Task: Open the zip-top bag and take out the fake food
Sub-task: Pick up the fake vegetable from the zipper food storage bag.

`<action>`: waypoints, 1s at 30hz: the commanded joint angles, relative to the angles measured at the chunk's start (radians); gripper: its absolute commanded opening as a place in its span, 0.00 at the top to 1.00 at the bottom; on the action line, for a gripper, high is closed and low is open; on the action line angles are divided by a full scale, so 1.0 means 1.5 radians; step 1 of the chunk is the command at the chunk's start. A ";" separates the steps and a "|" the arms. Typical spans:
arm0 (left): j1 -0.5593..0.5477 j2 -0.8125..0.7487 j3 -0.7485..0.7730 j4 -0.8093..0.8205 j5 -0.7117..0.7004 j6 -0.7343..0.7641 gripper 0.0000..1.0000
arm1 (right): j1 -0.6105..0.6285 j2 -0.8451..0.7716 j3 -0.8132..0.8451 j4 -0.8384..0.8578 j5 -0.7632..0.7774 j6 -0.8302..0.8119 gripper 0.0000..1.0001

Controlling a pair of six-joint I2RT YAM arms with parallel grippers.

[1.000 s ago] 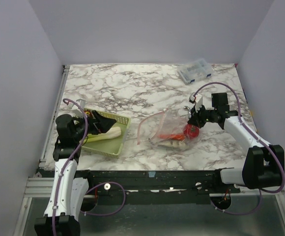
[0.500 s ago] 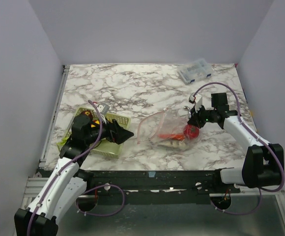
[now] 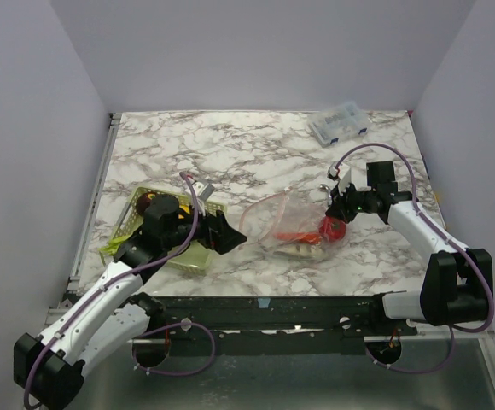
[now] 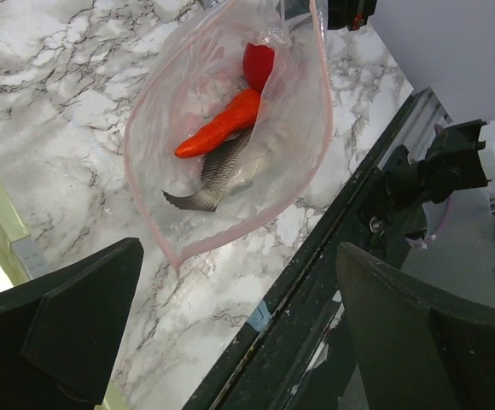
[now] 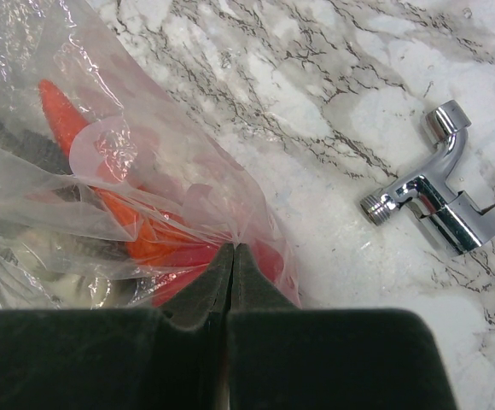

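1. Left claw (image 3: 227, 232) hangs with its two fingers spread as wide as they go and nothing between them. It sits just past the right end of the basket and points toward the bag.
2. Under the left arm lies the pale green mesh basket (image 3: 215, 206) on the marble surface (image 3: 230, 154). The arm hides most of it, so I cannot tell what it holds.
3. Seen from the left wrist, the left claw (image 4: 239, 256) looks straight at the zip-top bag (image 4: 171, 111). The bag's pink zip strip (image 4: 320, 102) curves round in a loop, so the mouth gapes open.
4. The zip-top bag (image 3: 283, 213) lies near the middle of the surface, between the two claws and apart from the basket.
5. The fake food (image 3: 303, 235) is inside the bag. The left wrist view shows an orange carrot (image 4: 222, 128), a red piece (image 4: 258, 64) beyond it and a grey scaly piece shaped like a fish (image 4: 218, 175) touching the carrot.
6. At the bag's right end, the right claw (image 3: 334, 213) is closed. In its own wrist view the right claw (image 5: 233, 252) pinches a fold of the clear plastic, with the fingers pressed tight together.
7. A chrome fitting (image 5: 439, 201) lies on the surface just beside the right claw, clear of the bag.
8. A small clear compartment box (image 3: 340, 124) sits at the far right corner, well apart from the rest.
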 commanded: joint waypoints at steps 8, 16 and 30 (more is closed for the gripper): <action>-0.079 0.077 0.065 0.006 -0.085 0.027 0.02 | -0.004 0.003 0.002 -0.016 0.000 -0.010 1.00; -0.110 0.138 0.109 -0.005 -0.118 0.060 0.05 | -0.004 0.002 0.002 -0.018 -0.002 -0.012 1.00; -0.124 0.220 0.190 -0.089 -0.203 0.146 0.23 | -0.004 0.001 0.004 -0.021 -0.005 -0.014 1.00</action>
